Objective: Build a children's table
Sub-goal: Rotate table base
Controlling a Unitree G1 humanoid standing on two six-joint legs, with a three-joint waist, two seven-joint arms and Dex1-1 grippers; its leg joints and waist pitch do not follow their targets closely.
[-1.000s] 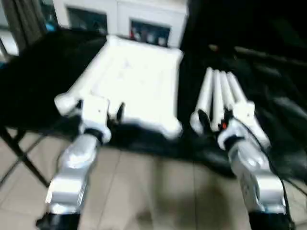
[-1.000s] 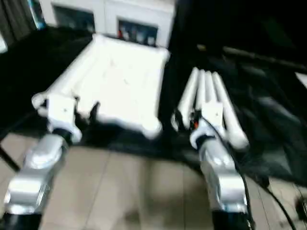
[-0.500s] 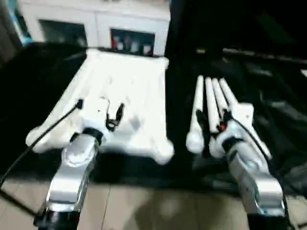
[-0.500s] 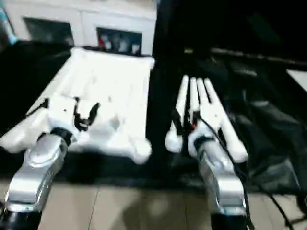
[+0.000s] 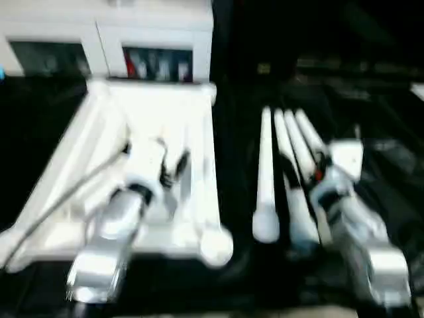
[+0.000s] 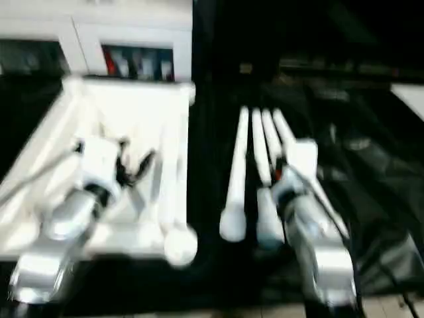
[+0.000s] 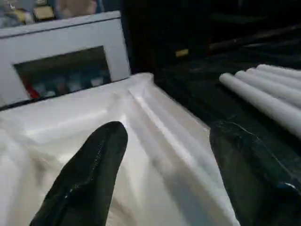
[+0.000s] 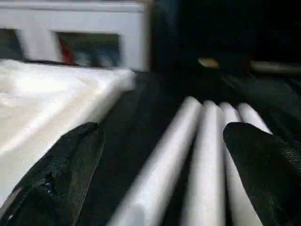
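Spreading wide, the left gripper's [image 7: 164,174] fingers [image 7: 89,174] are held over the white table top [image 5: 159,112], nothing gripped. The right gripper [image 8: 160,169] is likewise wide open above the four legs [image 5: 266,179], laid side by side on the black cloth [image 5: 238,159]; a dark strip separates top and legs. A white cabinet [image 5: 106,40] stands behind. No writing can be read.

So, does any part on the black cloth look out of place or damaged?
Nothing stands out. The table top lies flat with its underside up on the black cloth, and the legs lie side by side to its right, apart from it. Both the left gripper and the right gripper are open and empty.
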